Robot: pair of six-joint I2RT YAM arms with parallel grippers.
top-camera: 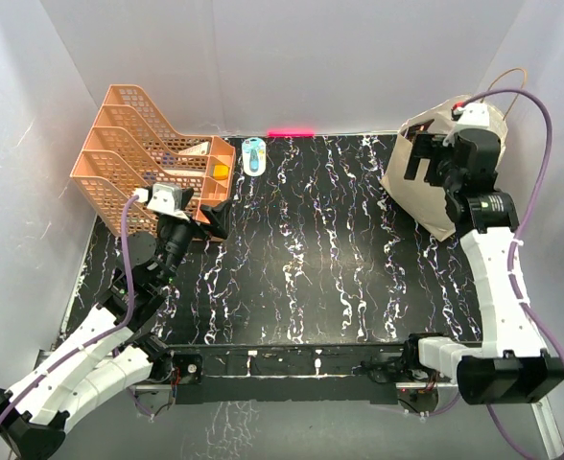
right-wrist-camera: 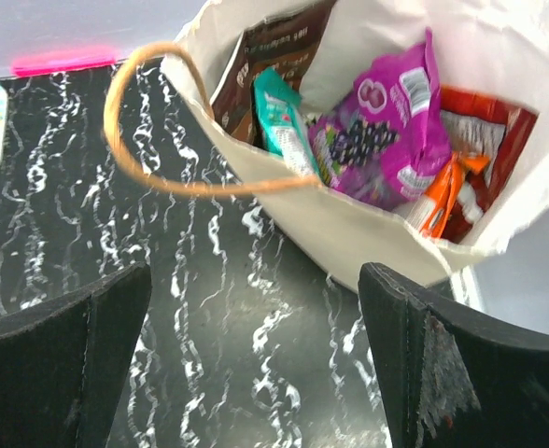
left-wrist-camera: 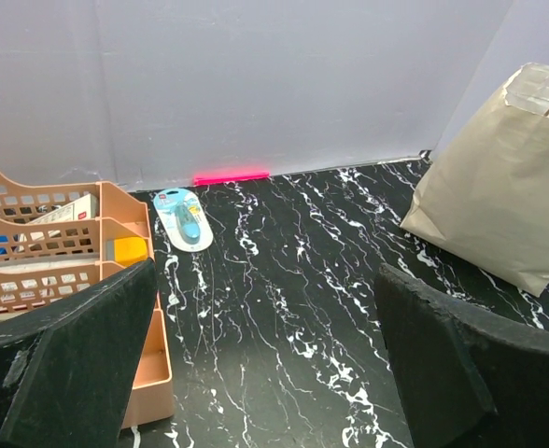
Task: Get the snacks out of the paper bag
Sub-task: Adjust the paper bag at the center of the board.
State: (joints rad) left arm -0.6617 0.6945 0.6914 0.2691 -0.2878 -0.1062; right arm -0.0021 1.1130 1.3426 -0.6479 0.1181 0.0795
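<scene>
My right gripper [right-wrist-camera: 256, 364] hangs wide open and empty over the paper bag [right-wrist-camera: 349, 233] at the table's far right corner, so I'd drop straight onto the purple pouch [right-wrist-camera: 387, 131], avoiding the handle [right-wrist-camera: 112, 107].

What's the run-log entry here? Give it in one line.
right tool: open, near paper bag mouth | snacks: inside bag, none gripped | left tool: open, beside peach tray rack

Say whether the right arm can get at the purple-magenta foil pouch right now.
Probably yes: the mouth of the beige kraft paper bag gapes toward the right arm, the purple-magenta foil pouch lies uppermost, and the jaws stand wide open. Only the brown cord handle hangs nearby.
</scene>
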